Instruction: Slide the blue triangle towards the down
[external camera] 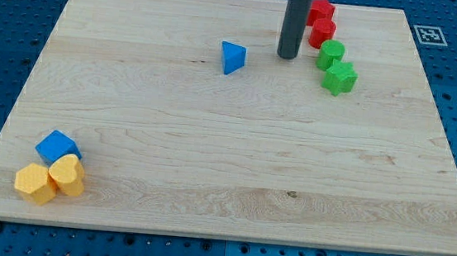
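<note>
The blue triangle (233, 57) lies on the wooden board (227, 144) in the upper middle of the view. My tip (288, 57) stands to the right of it, a short gap apart, at about the same height in the view. The dark rod rises from there to the view's top. The tip is not touching the triangle.
Two red blocks (321, 22) sit just right of the rod near the top. A green round block (331, 53) and a green star (339, 77) lie below them. At the bottom left are a blue cube (58, 146), a yellow hexagon (34, 182) and a yellow heart-like block (68, 174).
</note>
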`<action>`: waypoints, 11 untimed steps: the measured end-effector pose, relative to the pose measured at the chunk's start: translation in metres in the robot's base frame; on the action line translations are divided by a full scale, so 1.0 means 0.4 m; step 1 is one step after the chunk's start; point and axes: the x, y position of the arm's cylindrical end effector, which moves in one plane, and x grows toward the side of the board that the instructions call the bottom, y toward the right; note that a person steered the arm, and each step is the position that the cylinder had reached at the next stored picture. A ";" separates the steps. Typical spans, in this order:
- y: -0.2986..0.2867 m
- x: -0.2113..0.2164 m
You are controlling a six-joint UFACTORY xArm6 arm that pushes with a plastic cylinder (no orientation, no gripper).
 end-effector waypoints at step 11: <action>-0.339 0.265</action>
